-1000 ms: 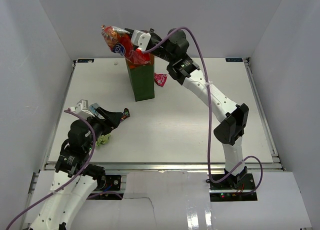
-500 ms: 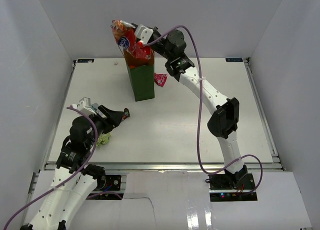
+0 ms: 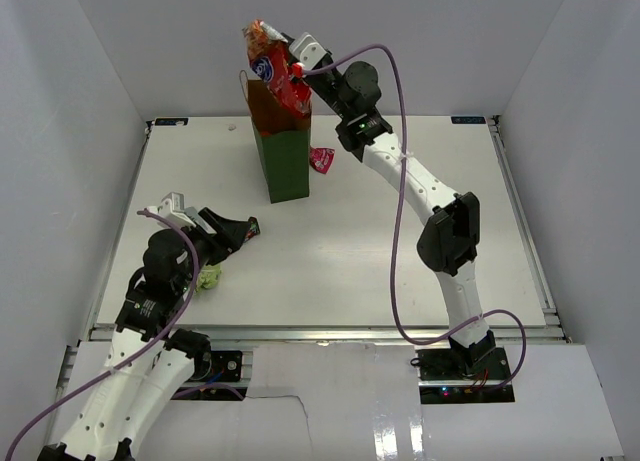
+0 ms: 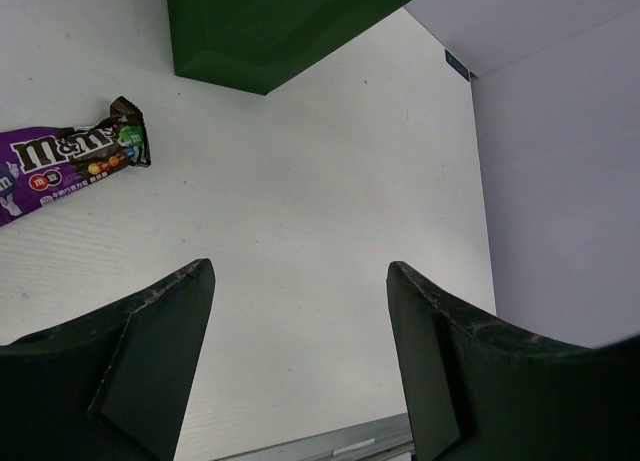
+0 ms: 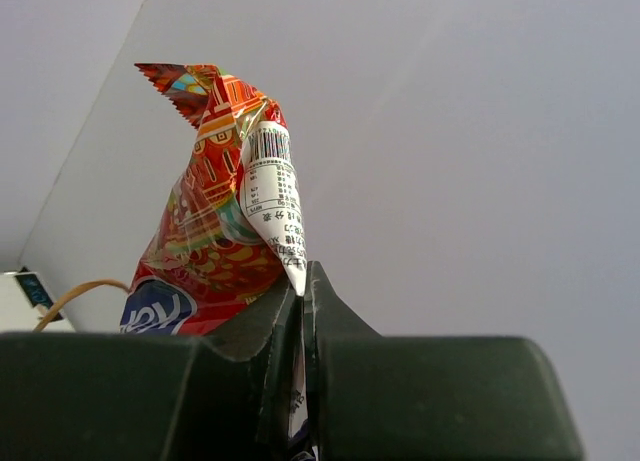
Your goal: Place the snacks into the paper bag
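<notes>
Right wrist: right pincer (image 5: 302,299) clamped on red crinkly bag (image 5: 215,241), above paper bag (image 3: 285,166); left pincer (image 4: 300,271) agape, empty

The crinkly bag (image 3: 275,71) is printed red and orange with a blue logo and white barcode panel. The paper bag (image 3: 285,166) is coloured dark green outside, brown inside; the bar (image 4: 65,161) is printed purple.

Bright, even, diffuse light throughout; beneath the left claw (image 4: 300,271) the white table (image 4: 330,181) carries only faint, soft shadows. The right claw (image 5: 302,291) shows dark and softly blurred up close; above it the red crinkly bag (image 5: 215,231) is sharp, with small glints.
</notes>
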`<state>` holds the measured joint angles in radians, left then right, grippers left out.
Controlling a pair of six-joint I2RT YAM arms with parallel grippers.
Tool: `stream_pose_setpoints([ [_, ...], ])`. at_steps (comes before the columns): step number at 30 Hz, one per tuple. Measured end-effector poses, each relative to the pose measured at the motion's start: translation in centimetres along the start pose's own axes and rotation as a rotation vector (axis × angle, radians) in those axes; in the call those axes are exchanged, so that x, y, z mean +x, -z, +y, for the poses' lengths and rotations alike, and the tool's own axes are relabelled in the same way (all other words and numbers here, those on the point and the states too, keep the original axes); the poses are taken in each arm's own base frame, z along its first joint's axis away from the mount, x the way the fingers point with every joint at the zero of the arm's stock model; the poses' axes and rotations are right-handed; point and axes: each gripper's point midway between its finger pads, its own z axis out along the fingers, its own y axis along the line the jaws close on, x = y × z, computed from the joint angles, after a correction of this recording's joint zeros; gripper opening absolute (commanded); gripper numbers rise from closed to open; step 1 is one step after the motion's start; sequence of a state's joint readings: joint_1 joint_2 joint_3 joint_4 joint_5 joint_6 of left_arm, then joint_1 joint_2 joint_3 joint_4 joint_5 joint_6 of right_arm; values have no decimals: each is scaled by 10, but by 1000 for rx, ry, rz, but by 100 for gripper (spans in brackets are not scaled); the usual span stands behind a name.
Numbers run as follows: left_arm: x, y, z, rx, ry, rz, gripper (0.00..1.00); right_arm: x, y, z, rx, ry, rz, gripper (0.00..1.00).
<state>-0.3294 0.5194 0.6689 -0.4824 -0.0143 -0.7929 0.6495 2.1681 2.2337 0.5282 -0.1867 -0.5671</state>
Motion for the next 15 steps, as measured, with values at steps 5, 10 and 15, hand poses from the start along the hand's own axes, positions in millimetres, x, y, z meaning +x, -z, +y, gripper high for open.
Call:
stream_pose_setpoints([
  [5,4,1,-2,17,2,14,80,22,5,19,-26,-61,48,8],
  [10,5,0,-2,23,2,18,80,46,11,39,-47,-107,98,12],
  [15,11,-2,3,16,1,30,81,67,19,54,-66,-135,146,25],
])
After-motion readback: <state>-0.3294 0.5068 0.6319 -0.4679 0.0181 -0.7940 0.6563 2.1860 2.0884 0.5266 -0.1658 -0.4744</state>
